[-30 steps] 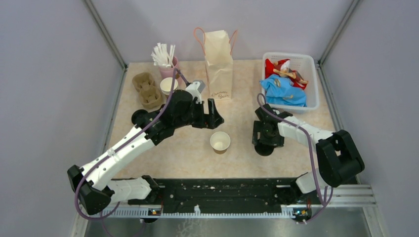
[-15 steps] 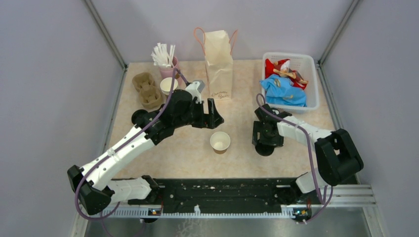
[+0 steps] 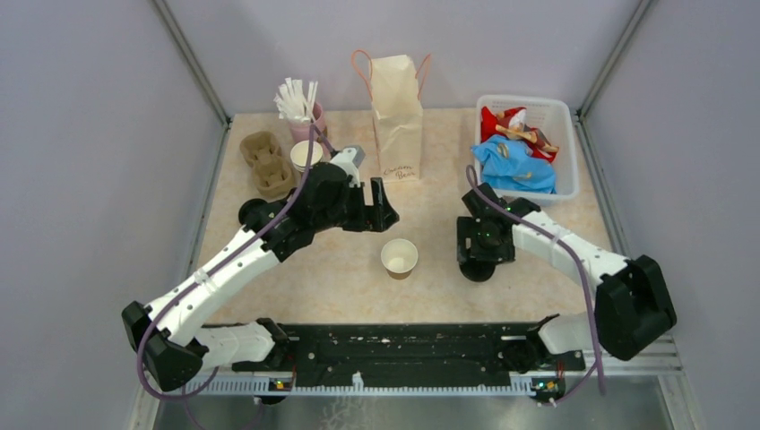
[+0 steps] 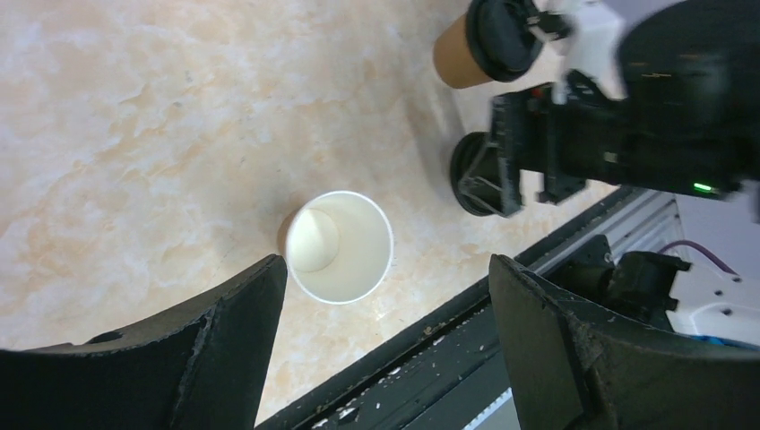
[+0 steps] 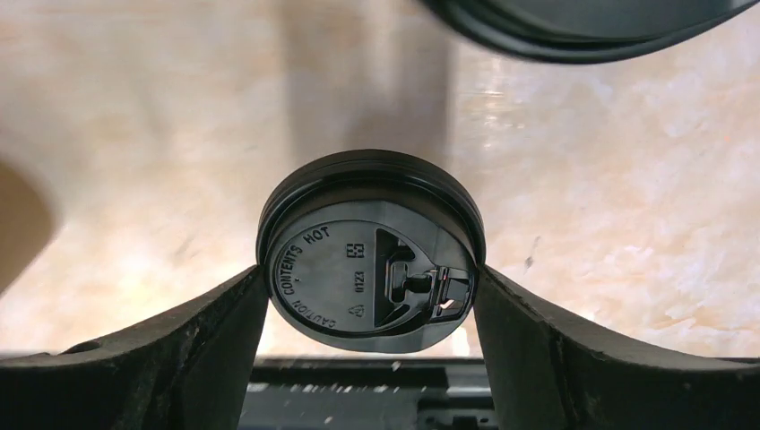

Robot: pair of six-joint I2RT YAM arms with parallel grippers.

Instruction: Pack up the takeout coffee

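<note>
Spread wide, the left gripper hangs empty above the table, just far-left of the open cup. The right gripper pinches a black lid, with both fingers pressed against its rim. Since a second ago the right arm's elbow has swung right and nearer, and the left gripper has edged slightly far and left. The open cup has not shifted. A lidded cup, brown with a black top, sits just far of the held lid, hidden under the right wrist in the top view; its lid seems to face up, though I cannot tell how upright it stands. The open cup stands upright at the near centre, long axis vertical, mouth up, showing its white inside and some of its brown outside. The held lid lies flat, lettered face up, low over the table to the right of that cup. At the far centre a paper bag stands upright. A white bin at the far right holds red and blue packets. At the far left are a cardboard carrier and a pink cup holding white straws.
</note>
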